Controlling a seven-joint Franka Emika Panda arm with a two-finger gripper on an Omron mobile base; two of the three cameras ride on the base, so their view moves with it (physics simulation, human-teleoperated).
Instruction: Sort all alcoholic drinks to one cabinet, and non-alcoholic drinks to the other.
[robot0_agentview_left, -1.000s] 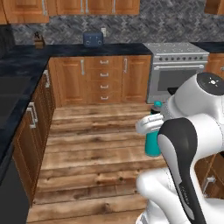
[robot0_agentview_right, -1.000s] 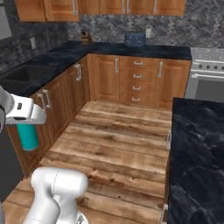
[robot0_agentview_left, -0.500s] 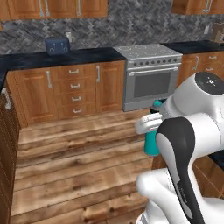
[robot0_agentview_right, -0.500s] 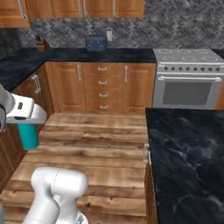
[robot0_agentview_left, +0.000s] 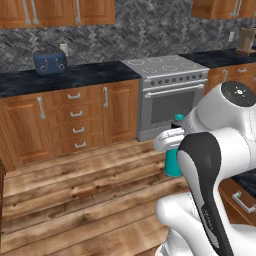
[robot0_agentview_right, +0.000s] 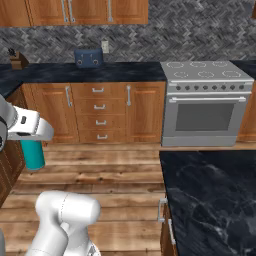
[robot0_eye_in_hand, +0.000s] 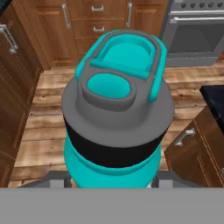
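A slim teal bottle (robot0_eye_in_hand: 114, 122) with a grey screw cap and looped lid hangs upright above the plank floor (robot0_agentview_left: 75, 195), clamped in the robot's gripper (robot0_agentview_right: 31, 131), whose jaws press its smooth sides just below the cap. Beyond it stand warm wooden drawer units (robot0_agentview_right: 100, 112) with silver handles, a steel oven (robot0_agentview_right: 207, 107), a blue toaster (robot0_agentview_left: 50, 62) on the dark marbled counter (robot0_agentview_left: 75, 76).

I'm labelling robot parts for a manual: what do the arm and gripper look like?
The arm is glossy white with rounded shells, a dark grey band along one link and a dark round cap on a joint. The gripper is a white, boxy hand. No cables show.
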